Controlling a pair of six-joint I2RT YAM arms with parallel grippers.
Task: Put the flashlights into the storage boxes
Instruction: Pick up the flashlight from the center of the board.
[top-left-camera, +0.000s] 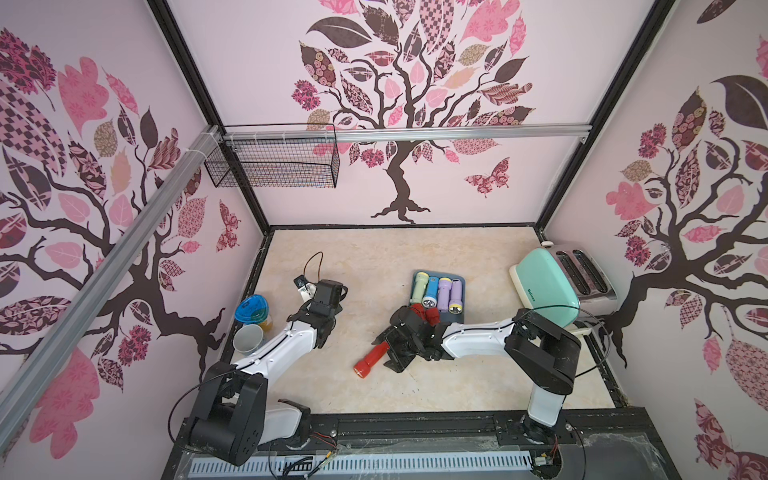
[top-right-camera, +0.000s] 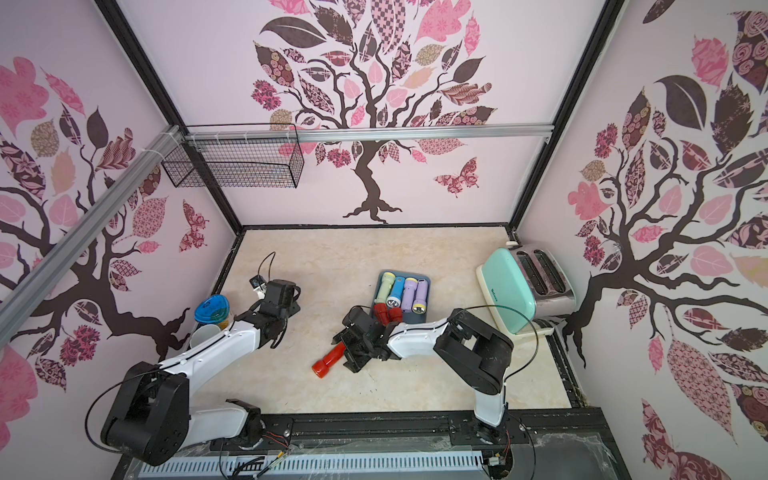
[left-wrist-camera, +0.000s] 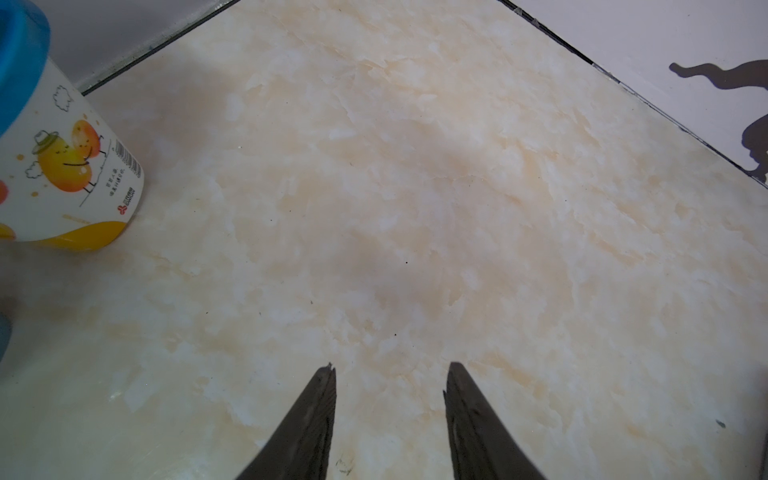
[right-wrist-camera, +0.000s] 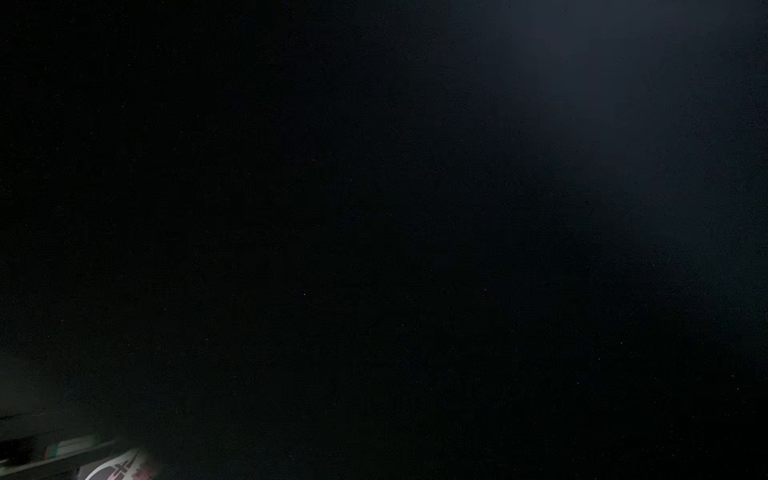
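A slate-blue storage box sits mid-table and holds a pale green, a blue and two lilac flashlights side by side. Two red flashlights lie at its near end, partly hidden by my right arm. A third red flashlight lies on the table. My right gripper straddles its rear end; how tightly it holds does not show, and the right wrist view is dark. My left gripper hovers open and empty over bare table at the left.
A blue-lidded cup and a pale open cup stand by the left wall beside my left arm. At the right wall stands a mint-green toaster. A black wire basket hangs on the back rail.
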